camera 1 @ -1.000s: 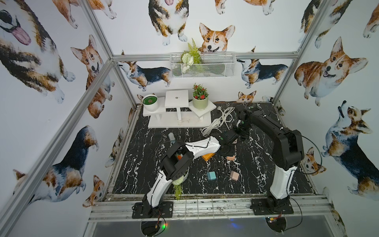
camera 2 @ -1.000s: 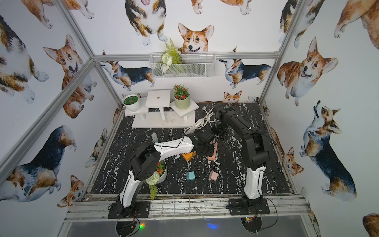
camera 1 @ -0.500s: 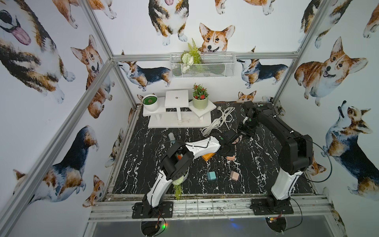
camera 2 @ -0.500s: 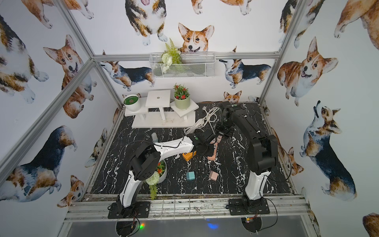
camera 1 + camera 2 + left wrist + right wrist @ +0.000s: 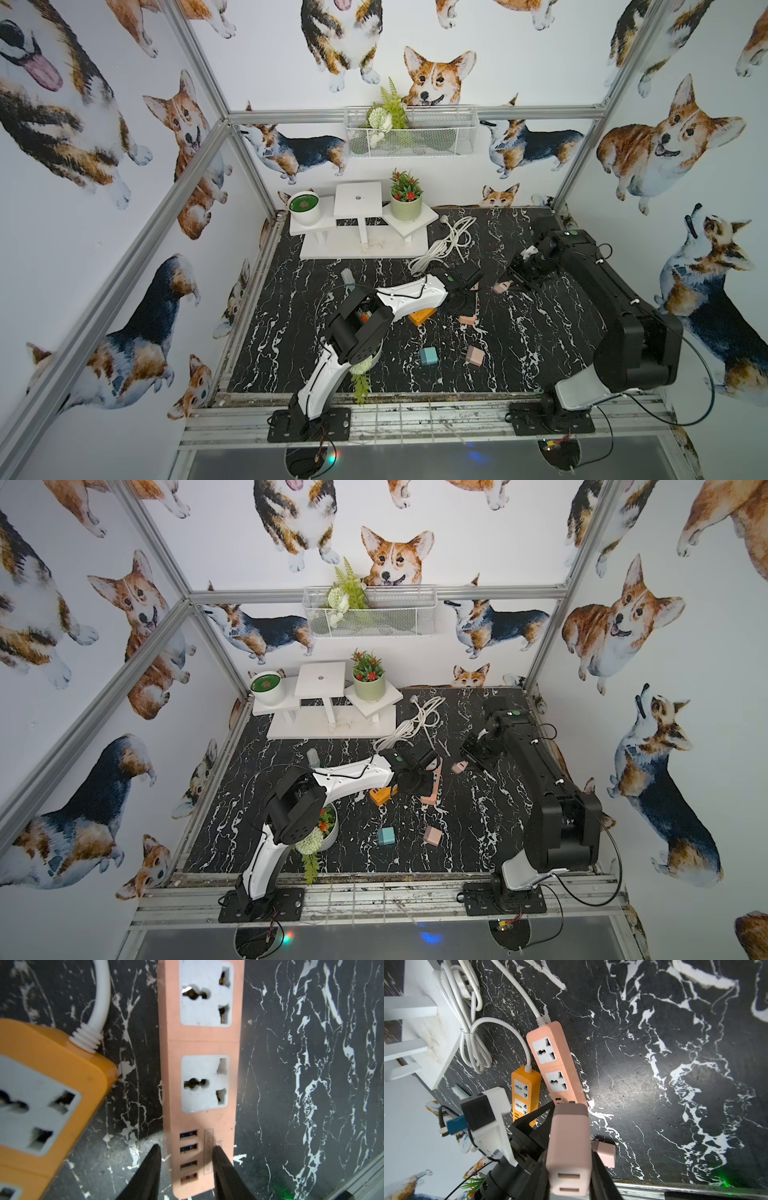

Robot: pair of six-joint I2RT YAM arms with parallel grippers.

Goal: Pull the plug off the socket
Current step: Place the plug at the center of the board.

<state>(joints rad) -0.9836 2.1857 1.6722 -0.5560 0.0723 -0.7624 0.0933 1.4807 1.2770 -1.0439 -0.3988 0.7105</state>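
- Served as support: black marble tabletop point(image 5: 478, 833).
- Bore white stand point(image 5: 332, 725) and coiled white cable point(image 5: 411, 725) at upper centre.
- Carried pink power strip point(image 5: 432, 789) beside orange power strip point(image 5: 377, 796) centrally; teal cube point(image 5: 386, 836), pink cube point(image 5: 432, 836) lower.

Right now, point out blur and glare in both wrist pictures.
Left wrist view: the orange power strip is soft, the pink power strip sharper with a pale haze. Right wrist view: the pink plug is crisp; a green glint marks the table.
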